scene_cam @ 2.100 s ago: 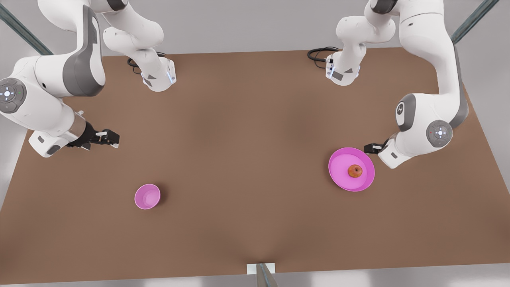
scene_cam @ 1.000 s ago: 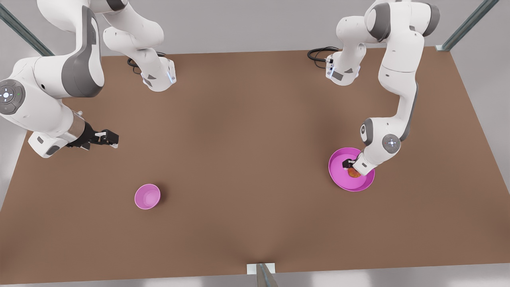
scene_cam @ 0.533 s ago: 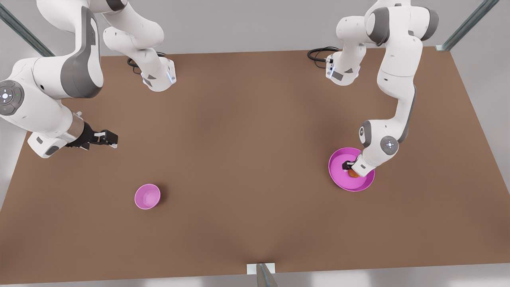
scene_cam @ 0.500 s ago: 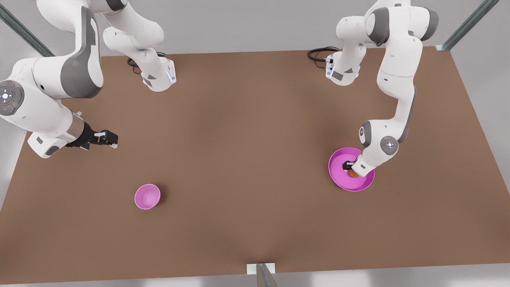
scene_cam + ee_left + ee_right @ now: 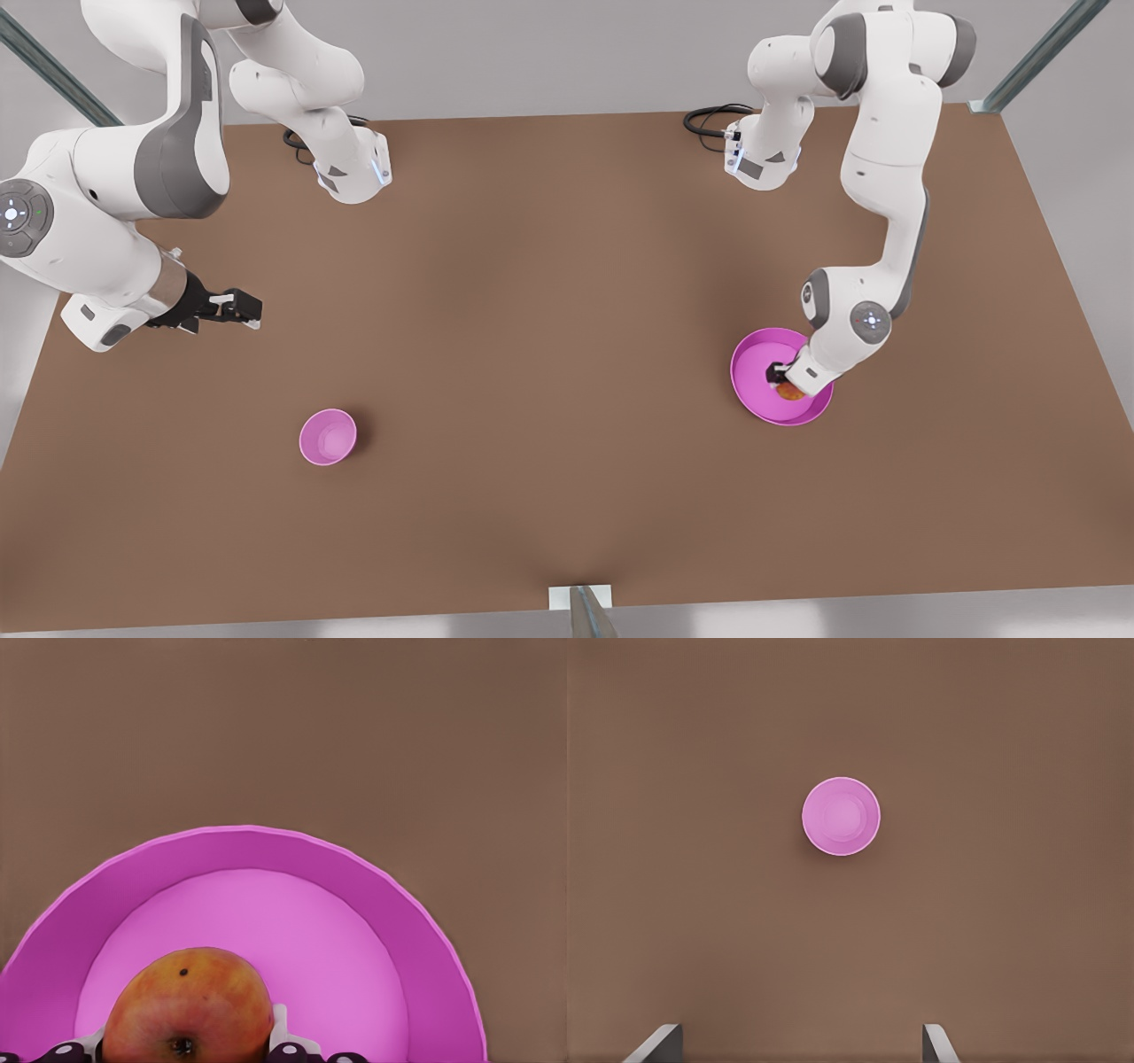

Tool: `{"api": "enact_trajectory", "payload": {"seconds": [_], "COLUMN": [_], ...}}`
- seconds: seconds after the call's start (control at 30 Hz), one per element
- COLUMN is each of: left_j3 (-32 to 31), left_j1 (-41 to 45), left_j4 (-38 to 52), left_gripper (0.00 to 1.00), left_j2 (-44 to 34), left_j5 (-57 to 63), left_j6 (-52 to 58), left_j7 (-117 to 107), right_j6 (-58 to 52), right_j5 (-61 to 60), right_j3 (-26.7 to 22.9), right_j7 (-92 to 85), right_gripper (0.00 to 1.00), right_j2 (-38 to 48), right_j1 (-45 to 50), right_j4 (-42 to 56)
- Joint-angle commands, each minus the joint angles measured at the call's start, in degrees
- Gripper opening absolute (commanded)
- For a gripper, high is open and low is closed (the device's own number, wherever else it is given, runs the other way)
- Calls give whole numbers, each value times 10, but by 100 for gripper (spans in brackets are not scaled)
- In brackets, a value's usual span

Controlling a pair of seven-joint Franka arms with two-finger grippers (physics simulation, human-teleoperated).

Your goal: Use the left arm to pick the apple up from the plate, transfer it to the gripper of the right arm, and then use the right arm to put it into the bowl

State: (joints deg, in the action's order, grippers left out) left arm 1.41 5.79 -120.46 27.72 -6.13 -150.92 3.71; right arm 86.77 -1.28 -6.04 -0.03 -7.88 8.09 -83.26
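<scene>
Tool states first: the left tool (image 5: pixel 783 377) sits low over the plate (image 5: pixel 751 390), its white fingertips (image 5: pixel 282 1032) pressed against either side of the apple (image 5: pixel 189 1006), so it is clamped on the fruit, which looks to rest yet on the plate's floor, near its middle. The right tool (image 5: pixel 232 307) hangs well away from the plate, on the front view's left, with its two fingertips (image 5: pixel 658 1043) spread wide apart and nothing between them; that arm waits.

Largest is the table (image 5: pixel 549 354), a flat brown matte top that carries both arm bases; pale grey floor and slanted metal struts border it. Next comes the plate, wide and shallow, then the bowl (image 5: pixel 328 436), far from the plate across the table and below the right tool's camera (image 5: pixel 841 815). Smallest is the apple: I judge it firm, light and smooth-skinned, round enough to roll or slip, so a hold across its widest middle, as here, seems soundest.
</scene>
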Motion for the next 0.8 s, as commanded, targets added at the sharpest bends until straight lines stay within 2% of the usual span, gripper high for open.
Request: {"api": "enact_trajectory", "payload": {"seconds": [0.0,0.07,0.13,0.2,0.27,0.3,0.33,0.43,0.47,0.53,0.6,0.63,0.73,0.77], "left_j3": [0,-16,-57,-121,-136,-147,-177,-238,-276,-338,-390,-460,-536,-555], "left_j1": [2,9,9,10,39,45,45,44,42,41,28,-3,-24,-22], "left_j4": [0,0,1,32,78,87,103,125,126,149,200,233,253,272], "left_gripper": [74,74,74,74,74,74,68,67,67,67,67,67,61,61], "left_j2": [-13,-40,-56,-53,-44,-44,-32,4,22,73,115,154,190,212], "left_j5": [0,-6,-10,-93,-100,-101,-101,-102,-112,-136,-144,-146,-152,-151], "left_j6": [5,28,57,61,52,48,25,-66,-134,-229,-238,-238,-237,-237], "left_j7": [11,9,9,5,11,14,17,105,173,257,258,258,258,267], "right_j6": [0,0,0,3,9,10,21,39,43,52,52,52,52,52], "right_j5": [0,0,0,0,0,0,0,-9,-89,-156,-235,-280,-472,-480], "right_j3": [0,0,0,0,2,9,24,99,99,99,96,96,96,96], "right_j7": [-1,-1,-1,0,8,8,7,14,26,26,26,27,16,8], "right_gripper": [100,100,100,100,100,100,100,100,100,100,100,100,100,100], "right_j2": [1,1,1,-2,-4,-6,-6,-12,-13,-31,-44,-54,-61,-61], "right_j1": [0,0,0,1,9,8,9,5,0,2,-3,-11,-62,-63], "right_j4": [0,0,0,2,7,7,8,16,16,16,11,7,-80,-89]}}
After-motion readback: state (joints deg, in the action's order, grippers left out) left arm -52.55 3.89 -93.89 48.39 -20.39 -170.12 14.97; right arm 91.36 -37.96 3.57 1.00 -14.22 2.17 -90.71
